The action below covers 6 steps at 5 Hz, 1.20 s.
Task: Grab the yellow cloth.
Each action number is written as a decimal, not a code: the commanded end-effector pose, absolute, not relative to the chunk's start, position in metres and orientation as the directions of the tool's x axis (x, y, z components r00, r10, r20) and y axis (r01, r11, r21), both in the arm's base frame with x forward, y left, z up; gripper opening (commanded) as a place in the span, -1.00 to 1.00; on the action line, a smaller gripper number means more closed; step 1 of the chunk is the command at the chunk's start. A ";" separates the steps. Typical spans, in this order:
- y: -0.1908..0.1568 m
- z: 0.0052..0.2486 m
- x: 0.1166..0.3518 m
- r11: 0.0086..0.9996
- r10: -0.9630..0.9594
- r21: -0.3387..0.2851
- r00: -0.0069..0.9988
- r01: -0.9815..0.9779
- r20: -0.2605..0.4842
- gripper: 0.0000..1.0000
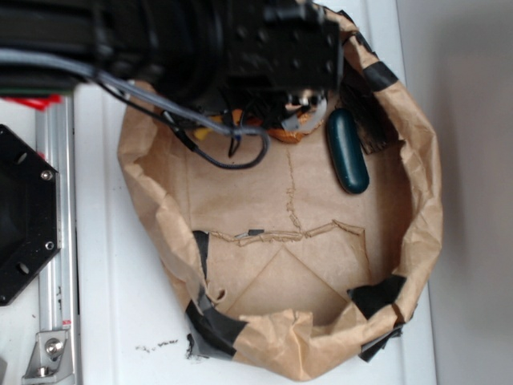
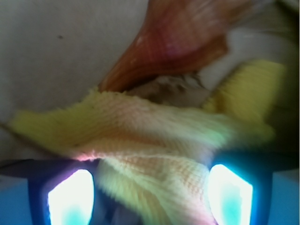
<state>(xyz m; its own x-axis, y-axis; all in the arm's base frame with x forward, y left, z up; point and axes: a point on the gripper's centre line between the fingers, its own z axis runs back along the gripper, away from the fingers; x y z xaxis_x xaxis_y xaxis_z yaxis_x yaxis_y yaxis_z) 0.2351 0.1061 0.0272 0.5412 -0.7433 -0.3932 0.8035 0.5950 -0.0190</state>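
Hand [image 2: 150, 192] astride yellow cloth [image 2: 140, 126]

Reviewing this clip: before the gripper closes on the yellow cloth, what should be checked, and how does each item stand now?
1. Bright yellow fuzzy terry cloth lies between the gripper fingers, wrist view: ok.
2. Jaws apart, ready to close: ok; both lit pads flank the cloth.
3. Orange-brown spiral shell outside the jaws: ok, it sits beyond the cloth.
4. Dark green oblong object clear of the gripper: ok, it lies off to the side in the brown paper-lined bin.
5. Depth of fingers against the bin floor: cannot tell.
6. Cloth visible in exterior view: not ok, the arm covers almost all of it.
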 end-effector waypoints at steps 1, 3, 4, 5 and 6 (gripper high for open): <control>0.111 0.025 0.234 0.642 -0.689 0.043 0.600 0.766 -0.407 -1.00; 0.112 0.030 0.234 0.659 -0.690 0.035 0.622 0.751 -0.370 -1.00; 0.112 0.028 0.235 0.662 -0.681 0.037 0.622 0.748 -0.386 -1.00; 0.109 0.045 0.237 0.702 -0.662 0.056 0.679 0.710 -0.317 -1.00; 0.077 0.094 0.243 0.851 -0.524 0.023 0.851 0.525 -0.018 -1.00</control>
<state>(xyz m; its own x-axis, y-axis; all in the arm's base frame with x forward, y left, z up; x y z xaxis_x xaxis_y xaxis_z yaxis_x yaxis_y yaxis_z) 0.2432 0.0715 0.0799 0.8496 -0.5232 -0.0671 0.5226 0.8522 -0.0271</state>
